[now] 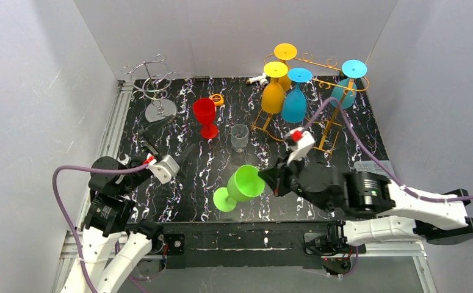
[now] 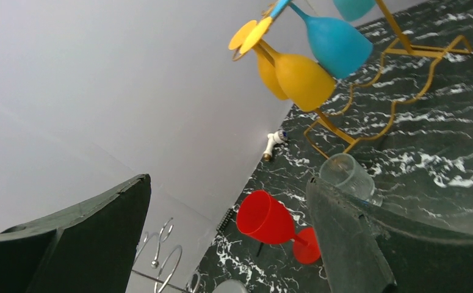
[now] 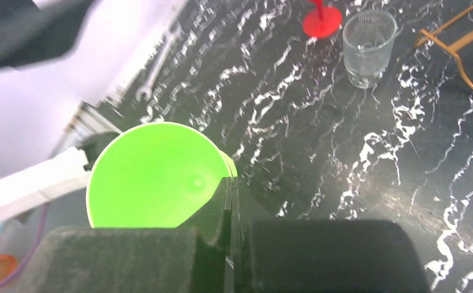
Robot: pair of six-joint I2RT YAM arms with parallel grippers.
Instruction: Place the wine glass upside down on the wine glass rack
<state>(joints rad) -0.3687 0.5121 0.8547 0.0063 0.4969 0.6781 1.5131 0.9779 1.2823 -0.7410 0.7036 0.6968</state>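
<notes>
So, quick status on this one: the black marbled table (image 1: 179, 201) has two racks at the back. The gold rack (image 1: 329, 129) on the far right already carries two yellow glasses (image 1: 273, 96), a blue glass (image 1: 294, 105) and a teal glass (image 1: 343, 91) hanging bowl-down, and the smaller silver rack (image 1: 155, 82) in the far left corner has nothing on it. The task doesn't say which rack the next one goes on, so I honestly can't tell. The right gripper (image 1: 270, 180) is reaching in from the right and is pinched tight on the rim of the green wine glass (image 1: 244, 183); the wrist view shows the bowl wall caught between the two fingers. That glass sits near the front edge, about mid-table, tipped over with its mouth toward the gripper and its foot pointing down-left. Whether the foot is touching the table I can't make out. The left gripper (image 1: 171, 143) hangs over the left side with its jaws spread wide and nothing in them. A red glass (image 1: 205, 114) stands upright mid-table with a clear tumbler (image 1: 239, 137) just to its right, neither near a gripper. My read: the grab is done, but the carry, the flip and the hanging are all left, so it's early days.
</notes>
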